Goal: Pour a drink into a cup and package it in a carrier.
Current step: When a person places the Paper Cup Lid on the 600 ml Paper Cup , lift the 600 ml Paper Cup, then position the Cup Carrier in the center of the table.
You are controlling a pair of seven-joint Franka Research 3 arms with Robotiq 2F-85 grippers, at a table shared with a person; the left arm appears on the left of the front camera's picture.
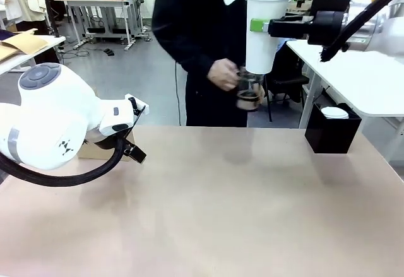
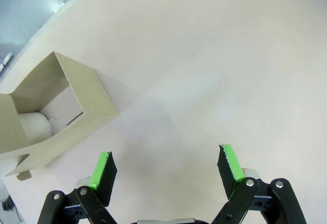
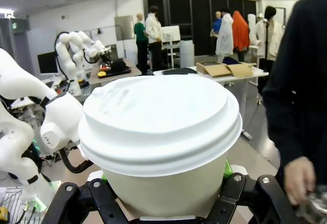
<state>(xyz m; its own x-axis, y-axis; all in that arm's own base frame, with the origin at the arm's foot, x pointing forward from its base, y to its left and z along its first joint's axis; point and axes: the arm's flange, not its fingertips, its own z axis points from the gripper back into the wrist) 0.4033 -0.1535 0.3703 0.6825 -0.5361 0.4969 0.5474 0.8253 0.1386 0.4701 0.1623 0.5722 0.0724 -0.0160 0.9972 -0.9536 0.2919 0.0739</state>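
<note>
Above the table, the lidded cup is held upright in the right gripper, probably against spilling; the left gripper is spread wide beside the carrier, perhaps to steady it.

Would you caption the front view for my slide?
Right gripper holds the lidded cup aloft; person behind holds a pitcher.
</note>
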